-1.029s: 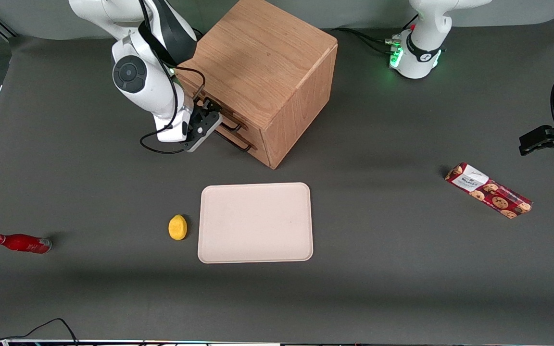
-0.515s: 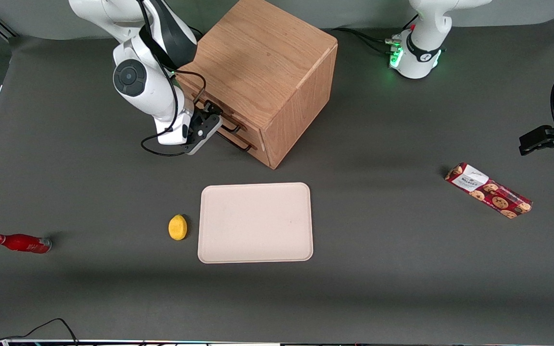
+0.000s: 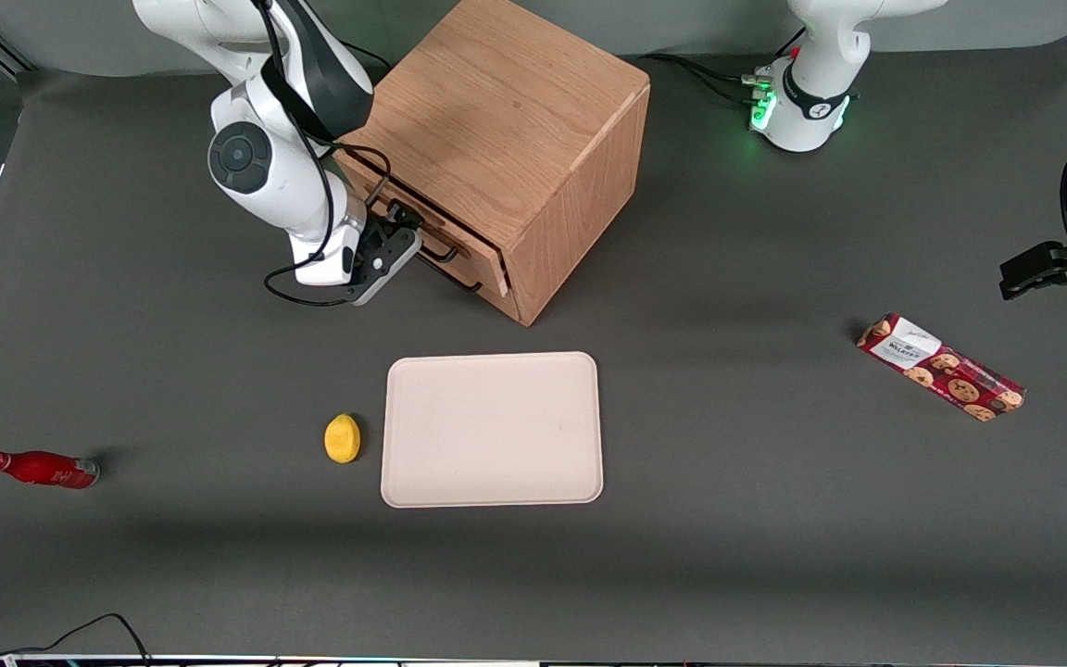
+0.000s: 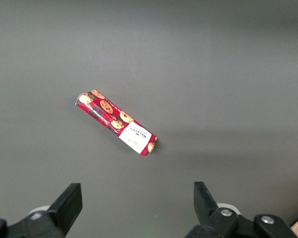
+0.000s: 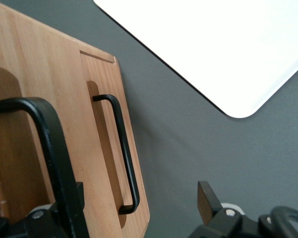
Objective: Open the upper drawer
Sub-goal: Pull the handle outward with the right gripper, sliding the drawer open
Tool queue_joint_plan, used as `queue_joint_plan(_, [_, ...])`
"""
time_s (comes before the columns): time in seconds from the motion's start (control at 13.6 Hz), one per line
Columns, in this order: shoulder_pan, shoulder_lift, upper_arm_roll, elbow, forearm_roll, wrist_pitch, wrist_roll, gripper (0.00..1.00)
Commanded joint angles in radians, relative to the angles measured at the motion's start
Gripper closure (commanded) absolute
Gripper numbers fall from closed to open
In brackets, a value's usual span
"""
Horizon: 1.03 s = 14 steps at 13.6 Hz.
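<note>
My gripper stood in front of the cube-shaped oak cabinet, level with the upper drawer, fingers spread wide and clamped on nothing. That drawer's thin black bar handle ran just inside one finger, so I judged I was hooking it rather than pinching, since a pull needs only one finger against the bar. The drawer looked barely out, with a pale edge showing at its corner. The lower drawer's matching handle sat untouched beneath. The pale rectangular tray lay nearer the front camera, clear of the drawer's path, I judged.
</note>
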Motion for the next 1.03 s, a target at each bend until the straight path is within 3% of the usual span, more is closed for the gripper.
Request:
queue_joint_plan(0.0, [-0.014,0.011,-0.01,-0.003,-0.003,0.018,-0.034,0.0])
queue_joint_plan(0.37, [-0.018,0.021,-0.067,0.016,-0.071,0.018,-0.037,0.0])
queue_joint_plan(0.96, [-0.051,0.053,-0.103,0.069,-0.112,0.018,-0.035,0.0])
